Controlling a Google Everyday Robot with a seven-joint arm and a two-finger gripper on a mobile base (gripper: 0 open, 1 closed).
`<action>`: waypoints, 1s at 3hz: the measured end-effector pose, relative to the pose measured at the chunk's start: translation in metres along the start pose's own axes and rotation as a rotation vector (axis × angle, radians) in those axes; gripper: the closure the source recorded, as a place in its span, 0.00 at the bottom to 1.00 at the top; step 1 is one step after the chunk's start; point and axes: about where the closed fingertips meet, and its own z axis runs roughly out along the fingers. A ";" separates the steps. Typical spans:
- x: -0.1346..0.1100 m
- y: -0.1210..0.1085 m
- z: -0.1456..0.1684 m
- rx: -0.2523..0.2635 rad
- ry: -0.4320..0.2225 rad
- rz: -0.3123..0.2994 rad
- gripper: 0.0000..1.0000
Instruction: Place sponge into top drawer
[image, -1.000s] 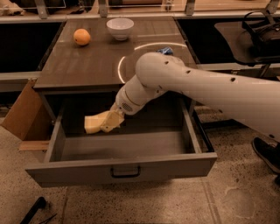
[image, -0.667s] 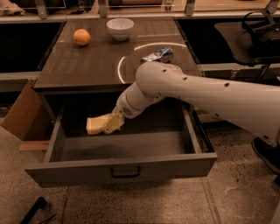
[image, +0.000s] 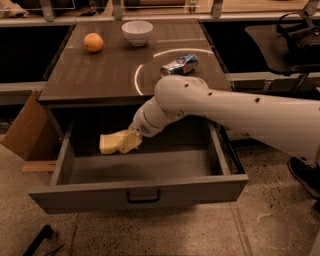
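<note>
The top drawer (image: 140, 192) is pulled wide open below the table, with its dark pull handle at the front centre. My gripper (image: 128, 142) reaches into the drawer's left part from the right, shut on the pale yellow sponge (image: 108, 142). The sponge sticks out to the left of the cream fingers (image: 131, 141), low inside the drawer near its back left. I cannot tell whether it touches the drawer floor. My white arm (image: 225, 107) crosses over the drawer's right side.
On the dark tabletop (image: 100, 75) sit an orange (image: 93, 42), a white bowl (image: 137, 32) and a can on its side. A cardboard box (image: 25, 127) stands left of the drawer. A chair (image: 295, 45) is at the right.
My arm's upper part has dropped lower, uncovering the can on the table. The gripper and the sponge have barely shifted inside the drawer.
</note>
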 end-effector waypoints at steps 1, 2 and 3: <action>0.010 -0.010 0.014 0.030 -0.028 -0.018 0.84; 0.019 -0.020 0.028 0.042 -0.052 -0.009 0.61; 0.027 -0.028 0.039 0.040 -0.063 0.007 0.37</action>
